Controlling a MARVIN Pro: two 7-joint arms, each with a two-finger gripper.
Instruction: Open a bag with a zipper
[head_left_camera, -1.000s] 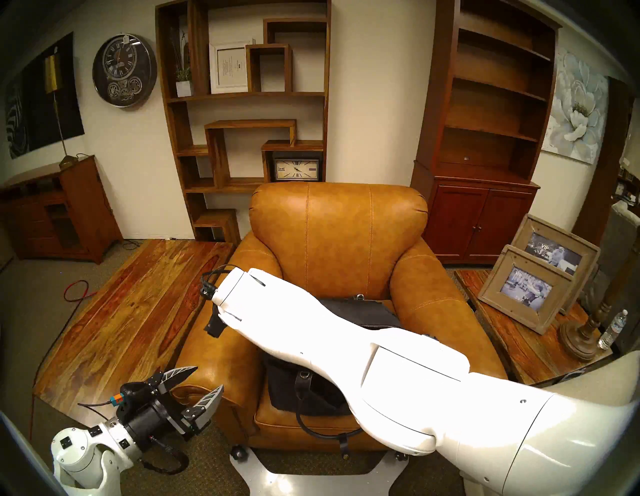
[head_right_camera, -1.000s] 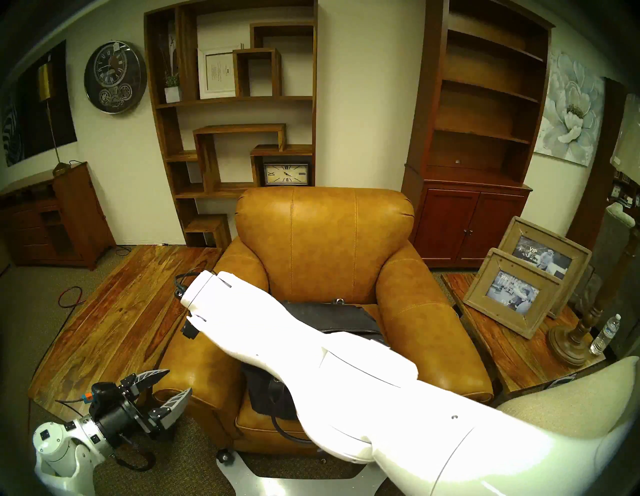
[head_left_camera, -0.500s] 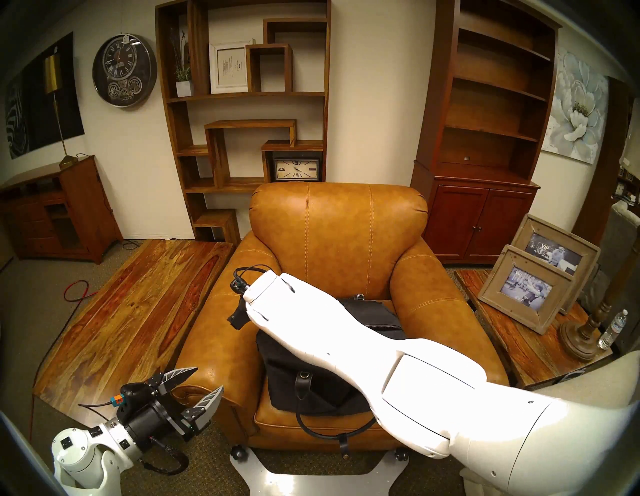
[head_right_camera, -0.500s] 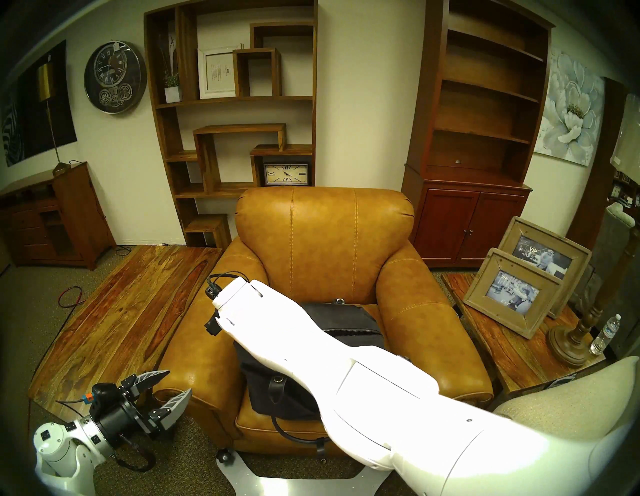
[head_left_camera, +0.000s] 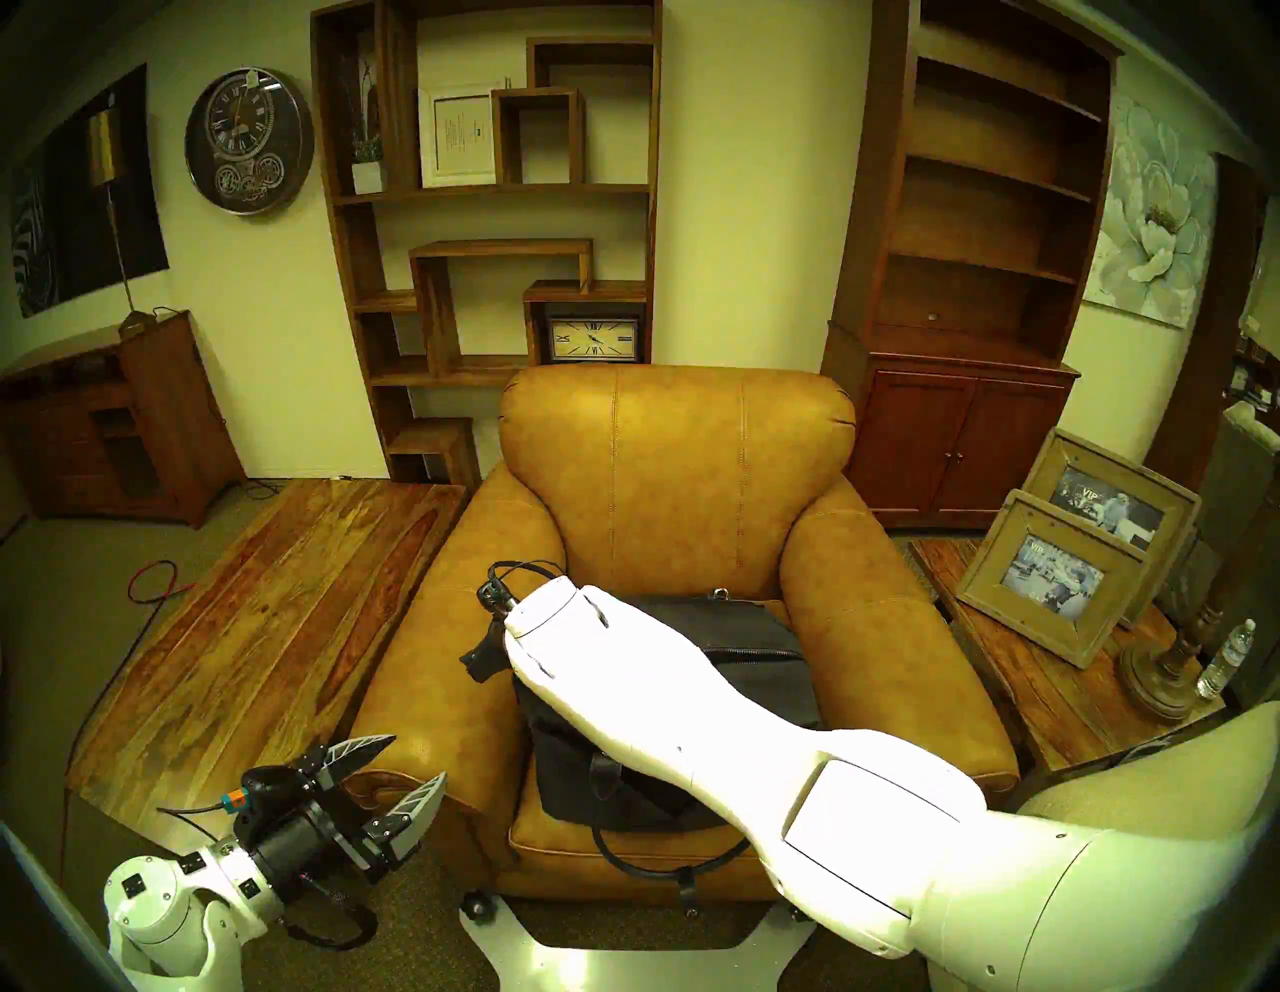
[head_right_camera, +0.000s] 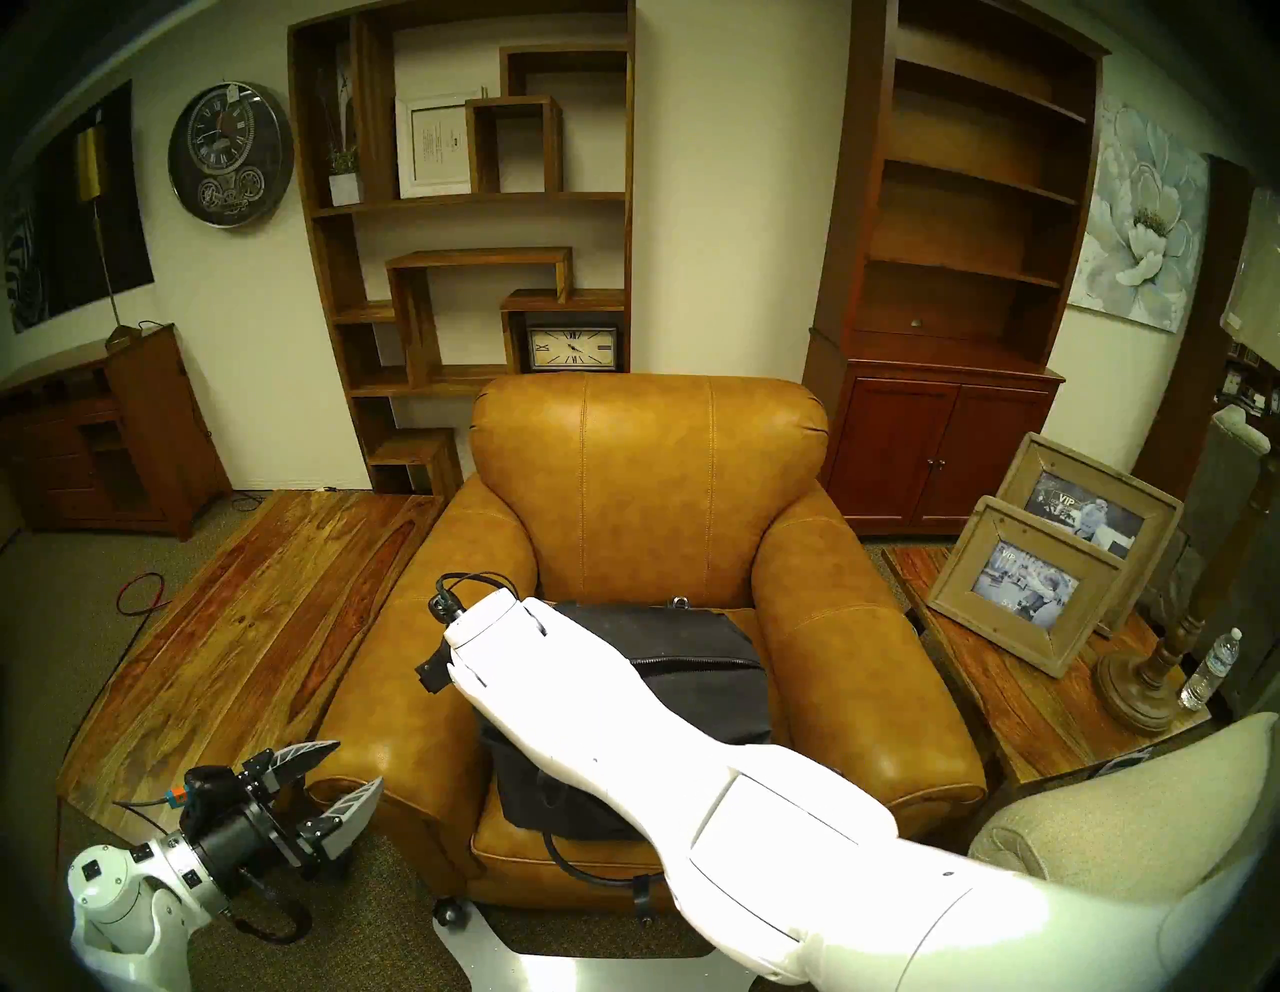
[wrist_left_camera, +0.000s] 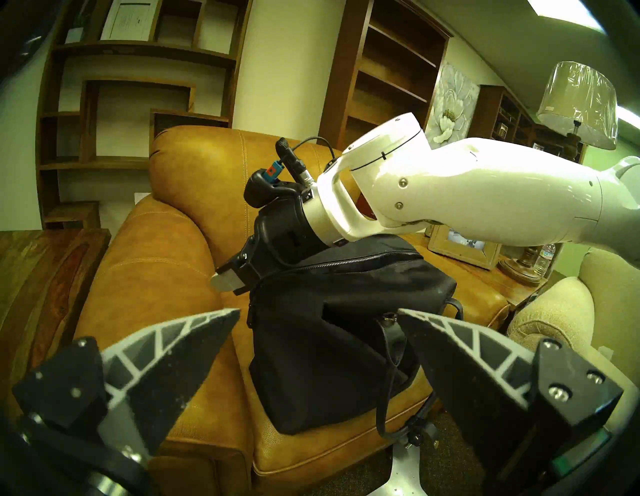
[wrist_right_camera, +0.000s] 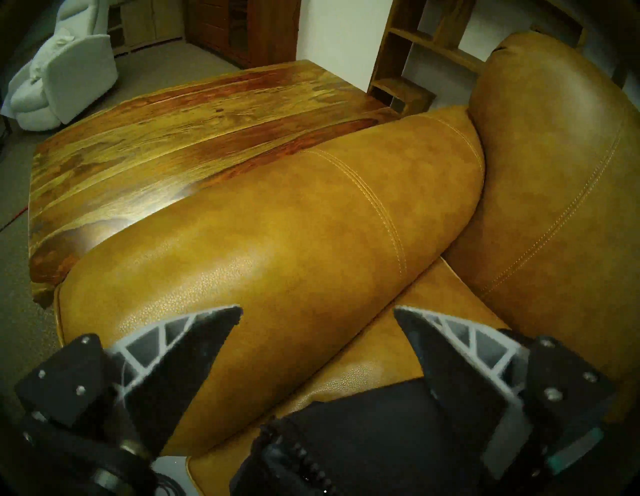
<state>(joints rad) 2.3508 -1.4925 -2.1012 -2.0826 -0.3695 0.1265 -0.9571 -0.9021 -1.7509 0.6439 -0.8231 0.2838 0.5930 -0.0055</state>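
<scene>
The black bag (head_left_camera: 734, 620) (head_right_camera: 692, 634) (wrist_left_camera: 329, 346) sits on the seat of a tan leather armchair (head_left_camera: 679, 471). Its zipper (head_left_camera: 755, 653) (head_right_camera: 699, 661) (wrist_left_camera: 346, 261) runs along the top and looks closed; I cannot make out a pull tab. My right gripper (wrist_right_camera: 318, 318) (wrist_left_camera: 228, 282) hovers open just above the bag's left end (wrist_right_camera: 346, 436), by the chair's left armrest, with nothing between its fingers. Zipper teeth (wrist_right_camera: 298, 450) show at the bottom of the right wrist view. My left gripper (head_left_camera: 415, 756) (head_right_camera: 359, 762) (wrist_left_camera: 318, 311) stands open and empty, low at the armrest's front corner.
A wooden table (head_left_camera: 263, 623) stands left of the chair. On the right, a side table (head_left_camera: 1053, 679) carries picture frames, a lamp base and a water bottle (head_left_camera: 1229, 658). A beige cushioned seat (head_right_camera: 1108, 831) lies near right. The bag's handle (head_left_camera: 658, 873) hangs over the seat's front.
My right arm has swung rightward and nearer, bringing its wrist from over the left armrest to the bag's left end. The left arm has not moved.
</scene>
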